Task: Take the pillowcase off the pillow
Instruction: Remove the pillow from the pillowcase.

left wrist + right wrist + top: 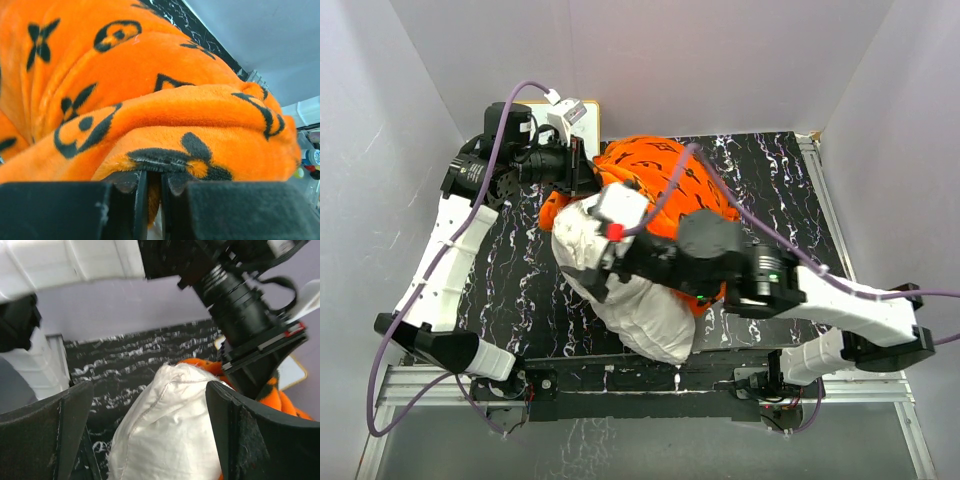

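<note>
1. Black white-veined table (500, 280), plain pale walls (720, 60) on three sides.
2. Only container here is the pillowcase (665, 175): bunched in a mound at the far middle of the table, with the pillow (640, 310) partly inside it.
3. Pillow's far end is covered by the case. Its near end is out, bare white, and runs toward the near edge between the two arm bases.
4. Case mouth sits across the pillow's middle. Orange fabric shows on the pillow's left, far and right sides.
5. Case look: bright orange plush with dark flower, star and circle motifs, heavily folded and rumpled.
6. Pillow look: off-white, plump, creased, with a stitched seam along the corner in the right wrist view.
7. Left gripper (154, 185) is at the case's far-left edge. Fingers are almost together, pinching a fold of orange fabric with a motif right at the tips.
8. Right gripper (150, 390) has its fingers wide apart with the bare pillow corner between them. I can't tell whether the pads touch it.
9. Framed white board (291, 372) lies at the far edge behind the left arm's wrist.
</note>
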`<action>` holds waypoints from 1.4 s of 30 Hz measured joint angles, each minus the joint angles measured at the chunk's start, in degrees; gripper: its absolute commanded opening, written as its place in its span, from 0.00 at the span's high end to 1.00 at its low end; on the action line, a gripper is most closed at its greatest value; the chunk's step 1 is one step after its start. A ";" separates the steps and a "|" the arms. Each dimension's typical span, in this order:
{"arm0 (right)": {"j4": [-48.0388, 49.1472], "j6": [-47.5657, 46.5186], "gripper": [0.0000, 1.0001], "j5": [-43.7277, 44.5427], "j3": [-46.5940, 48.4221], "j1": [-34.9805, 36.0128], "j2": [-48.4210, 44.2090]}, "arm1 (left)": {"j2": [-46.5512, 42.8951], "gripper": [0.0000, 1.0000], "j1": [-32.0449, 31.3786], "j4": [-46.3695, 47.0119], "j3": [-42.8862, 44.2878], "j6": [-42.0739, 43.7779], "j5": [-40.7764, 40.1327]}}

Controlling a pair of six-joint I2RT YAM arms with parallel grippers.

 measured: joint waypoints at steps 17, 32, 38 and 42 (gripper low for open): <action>-5.35 -9.07 0.02 20.06 -8.04 4.48 9.60 | 0.83 1.00 0.00 -2.67 0.57 -0.33 2.12; 1.60 -15.87 0.92 32.00 -11.39 1.09 17.42 | 1.01 1.00 0.20 -5.75 4.92 -0.20 3.04; -0.81 -8.90 0.92 12.46 -9.46 -0.31 10.32 | 1.81 1.00 0.15 -7.19 8.02 -0.28 3.63; -4.31 -3.54 0.92 -1.77 -4.26 -1.64 5.38 | 1.79 1.00 0.07 -6.25 10.23 -0.87 4.92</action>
